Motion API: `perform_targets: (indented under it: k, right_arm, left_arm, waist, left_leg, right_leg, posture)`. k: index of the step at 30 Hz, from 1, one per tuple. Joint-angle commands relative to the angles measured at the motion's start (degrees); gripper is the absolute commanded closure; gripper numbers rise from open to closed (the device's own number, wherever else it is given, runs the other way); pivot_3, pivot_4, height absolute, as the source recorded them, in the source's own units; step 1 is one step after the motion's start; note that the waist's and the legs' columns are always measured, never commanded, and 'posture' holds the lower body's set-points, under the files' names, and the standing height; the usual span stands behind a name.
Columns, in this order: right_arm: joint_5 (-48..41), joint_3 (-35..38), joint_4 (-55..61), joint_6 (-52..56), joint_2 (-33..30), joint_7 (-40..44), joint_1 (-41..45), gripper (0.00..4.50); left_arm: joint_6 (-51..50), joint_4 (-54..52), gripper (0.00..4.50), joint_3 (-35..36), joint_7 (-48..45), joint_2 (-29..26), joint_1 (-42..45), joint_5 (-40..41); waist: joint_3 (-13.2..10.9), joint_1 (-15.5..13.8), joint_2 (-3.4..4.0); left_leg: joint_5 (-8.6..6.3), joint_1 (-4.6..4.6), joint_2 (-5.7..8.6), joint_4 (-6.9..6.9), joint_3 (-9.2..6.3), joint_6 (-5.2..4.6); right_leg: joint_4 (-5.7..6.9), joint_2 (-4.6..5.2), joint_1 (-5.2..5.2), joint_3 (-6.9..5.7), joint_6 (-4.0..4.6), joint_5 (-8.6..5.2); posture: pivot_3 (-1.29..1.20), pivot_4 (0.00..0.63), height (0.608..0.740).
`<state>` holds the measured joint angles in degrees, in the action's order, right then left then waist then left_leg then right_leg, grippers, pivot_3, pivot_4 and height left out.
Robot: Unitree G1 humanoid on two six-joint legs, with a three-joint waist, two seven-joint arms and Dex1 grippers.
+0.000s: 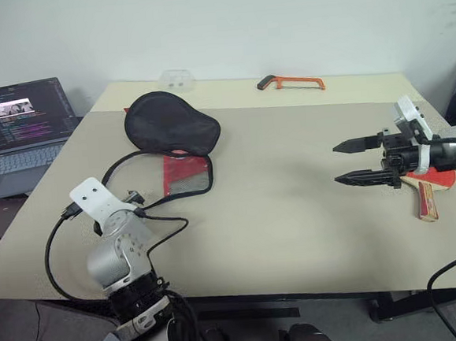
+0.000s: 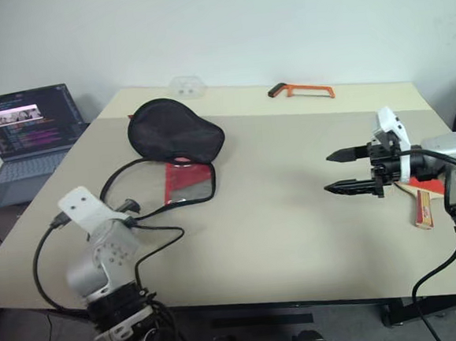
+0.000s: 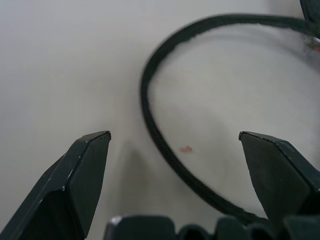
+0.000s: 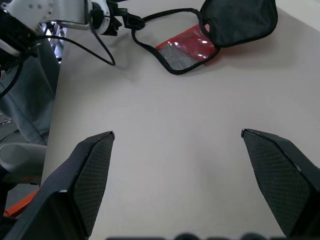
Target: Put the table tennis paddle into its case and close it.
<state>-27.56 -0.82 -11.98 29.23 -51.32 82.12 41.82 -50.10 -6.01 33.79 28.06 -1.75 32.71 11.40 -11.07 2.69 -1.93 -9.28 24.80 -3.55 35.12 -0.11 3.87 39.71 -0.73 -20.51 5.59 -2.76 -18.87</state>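
Observation:
The case (image 1: 169, 124) lies open at the table's far left, its black flap lying beyond the red mesh-pocket half (image 1: 187, 174). Its black zip edging (image 3: 150, 107) loops out toward my left gripper (image 3: 175, 135). That gripper is open and hovers low over the loop with nothing between its fingers. The table tennis paddle (image 1: 428, 200) lies flat near the table's right edge, red face and wooden handle partly hidden behind my right hand. My right gripper (image 1: 336, 164) is open and empty, held above the table and pointing left toward the case, just left of the paddle.
An orange hacksaw (image 1: 290, 82) lies at the table's far edge, and a clear plastic piece (image 1: 177, 80) sits behind the case. An open laptop (image 1: 19, 128) stands on a lower surface to the left. The beige tabletop (image 1: 294, 205) spreads wide between the case and the paddle.

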Motion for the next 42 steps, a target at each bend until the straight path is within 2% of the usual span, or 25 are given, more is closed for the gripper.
perform_targets:
  k: [1, 5, 8, 15, 19, 25, 32, 42]
  right_arm:
    - [0.1, 0.7, 1.4, -0.1, -0.3, 0.5, 2.1, 0.01]
    - [0.3, 0.5, 1.1, -0.2, -0.2, 0.5, 2.5, 0.01]
    - [0.3, 0.3, 1.1, -0.2, -0.1, 0.5, 2.7, 0.0]
    - [0.6, -0.1, 1.0, 0.0, 0.4, 0.7, 3.1, 0.0]
    - [0.5, -0.1, 1.1, 0.2, 0.5, 0.9, 3.0, 0.0]
    - [0.6, -0.2, 0.7, -0.3, 1.2, 0.7, 3.7, 0.0]
    - [1.0, 0.3, 0.6, -0.6, 1.6, 0.2, 3.4, 0.0]
    - [1.2, 1.6, 1.8, -0.5, 1.0, -1.0, 2.2, 0.0]
  left_arm:
    - [1.7, 3.1, 0.0, 1.8, 3.3, 2.1, 3.5, 1.0]
    - [1.6, 5.1, 0.0, 2.9, 5.6, 3.4, 4.4, 1.4]
    - [2.2, 7.9, 0.56, 3.3, 7.0, 3.5, 5.8, 1.7]
    - [2.4, 10.3, 3.04, 1.7, 7.4, 3.0, 7.2, 1.6]
    - [3.1, 10.1, 4.48, -5.9, 1.9, -1.5, 6.2, -1.9]
    - [4.4, 11.9, 4.48, -13.9, -6.9, -8.3, 7.6, -4.3]
    - [6.2, 17.7, 4.48, -17.1, -16.0, -13.4, 12.0, -3.5]
    - [9.8, 27.6, 4.48, -22.8, -23.9, -16.0, 17.8, -5.7]
  waist:
    - [0.0, -0.2, 0.0]
    - [0.0, -0.2, 0.0]
    - [0.0, -0.3, 0.01]
    - [0.0, -1.3, 0.04]
    - [0.0, -1.2, 0.03]
    - [0.0, -1.1, 0.02]
    - [0.0, -1.0, 0.02]
    - [0.0, -1.0, 0.02]
  left_leg:
    - [0.0, 0.01, 0.0, 0.0, 0.0, 0.0]
    - [0.0, 0.02, 0.02, -0.01, 0.0, 0.0]
    - [0.0, 0.02, 0.03, -0.02, 0.0, 0.0]
    - [0.03, -0.02, 0.08, 0.04, -0.09, 0.02]
    - [0.02, -0.02, 0.1, 0.05, -0.12, 0.02]
    - [0.02, 0.02, 0.07, -0.08, -0.1, 0.03]
    - [0.01, 0.03, 0.06, -0.16, -0.07, 0.03]
    - [0.01, 0.07, 0.06, -0.19, -0.06, 0.03]
  right_leg:
    - [-0.01, 0.0, 0.0, -0.01, 0.0, 0.0]
    - [-0.08, 0.02, 0.02, 0.0, -0.02, 0.02]
    - [-0.08, 0.02, 0.02, 0.0, -0.03, 0.02]
    - [-0.04, 0.03, 0.12, -0.1, -0.08, 0.04]
    - [-0.13, 0.05, 0.17, -0.11, -0.11, 0.06]
    - [-0.32, 0.04, 0.14, -0.1, -0.1, 0.07]
    - [-0.39, 0.05, 0.11, -0.1, -0.1, 0.07]
    - [-0.49, 0.06, 0.1, -0.12, -0.1, 0.07]
  posture:
    - [0.0, 0.15, 0.74]
    - [0.0, 0.15, 0.74]
    - [0.0, 0.15, 0.74]
    - [0.0, 0.15, 0.74]
    - [0.0, 0.15, 0.74]
    - [0.0, 0.15, 0.74]
    - [0.0, 0.15, 0.74]
    - [0.0, 0.15, 0.74]
